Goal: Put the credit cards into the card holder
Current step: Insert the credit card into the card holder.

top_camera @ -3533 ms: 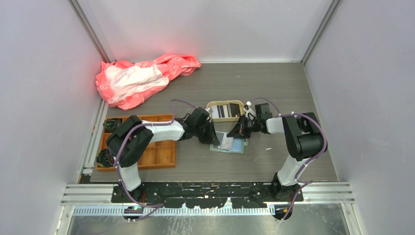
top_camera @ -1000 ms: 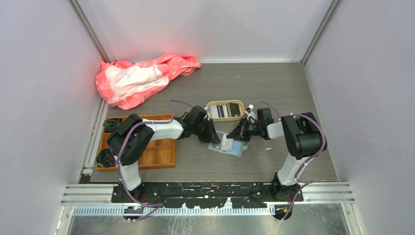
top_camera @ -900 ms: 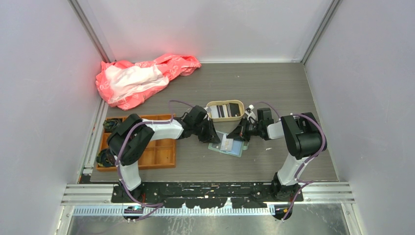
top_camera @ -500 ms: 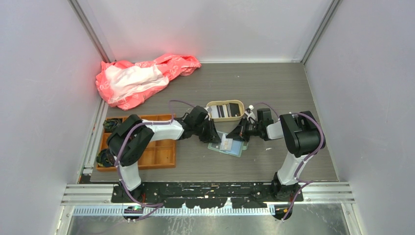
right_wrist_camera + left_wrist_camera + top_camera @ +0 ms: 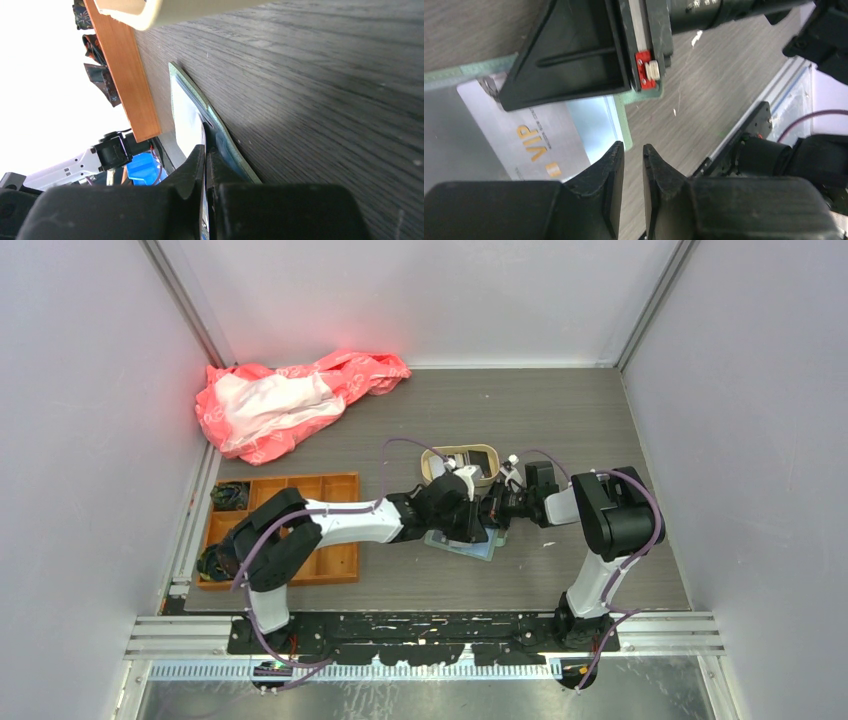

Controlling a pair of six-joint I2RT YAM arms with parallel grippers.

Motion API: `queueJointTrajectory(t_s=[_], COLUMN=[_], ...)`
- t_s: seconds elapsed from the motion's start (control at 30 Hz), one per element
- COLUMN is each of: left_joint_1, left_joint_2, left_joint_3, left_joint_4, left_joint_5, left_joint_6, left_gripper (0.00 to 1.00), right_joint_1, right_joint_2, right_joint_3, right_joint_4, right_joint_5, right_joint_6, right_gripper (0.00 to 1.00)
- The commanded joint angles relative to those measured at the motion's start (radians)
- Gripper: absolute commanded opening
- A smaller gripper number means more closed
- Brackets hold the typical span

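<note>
The sage-green card holder (image 5: 455,543) lies open on the table, mostly hidden under both grippers. In the left wrist view a silver VIP card (image 5: 531,135) lies in it beside a pale blue pocket (image 5: 594,117). My left gripper (image 5: 472,523) hovers over the holder, its jaws (image 5: 633,146) almost shut with nothing between them. My right gripper (image 5: 495,513) is at the holder's right edge, shut (image 5: 204,149) on a thin pale pocket sheet of the card holder (image 5: 225,137). More dark and white cards (image 5: 478,462) lie in the beige tray.
The beige tray (image 5: 487,451) stands just behind the grippers and shows in the right wrist view (image 5: 150,17). An orange compartment tray (image 5: 330,560) is at the left. A pink plastic bag (image 5: 290,400) lies at the back left.
My left arm has swung right. Its gripper went from the holder's left side to over the holder, covering the card. The right gripper has held still on the holder.
</note>
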Motion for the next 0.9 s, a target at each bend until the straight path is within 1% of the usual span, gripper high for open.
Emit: queueJointTrajectory(t_s=[0.0,0.2,0.43,0.57,0.77,0.87], left_joint_1=[-0.012,-0.020,-0.020,-0.019,-0.020,-0.019], left_joint_2=[0.053,0.111,0.117,0.109,0.100,0.091], left_joint_3=[0.081,0.156,0.156,0.145,0.142,0.141], left_joint_4=[-0.019,-0.130,-0.235,-0.264,-0.313,-0.327], left_joint_5=[-0.090,-0.157,-0.260,-0.302,-0.352,-0.377], left_joint_6=[0.060,0.094,0.117,0.119,0.131,0.140], left_gripper=[0.21,0.21,0.20,0.20,0.20,0.20], right_joint_1=[0.001,0.001,0.001,0.003,0.003,0.002], right_joint_2=[0.024,0.024,0.026,0.028,0.017,0.007], right_joint_3=[-0.002,0.001,0.010,0.012,0.021,0.025], right_joint_4=[-0.017,-0.027,-0.050,-0.054,-0.080,-0.094], right_joint_5=[0.118,0.120,0.120,0.117,0.107,0.100], right_joint_6=[-0.035,-0.039,-0.049,-0.053,-0.069,-0.078], right_gripper=[0.07,0.08,0.11,0.15,0.25,0.28])
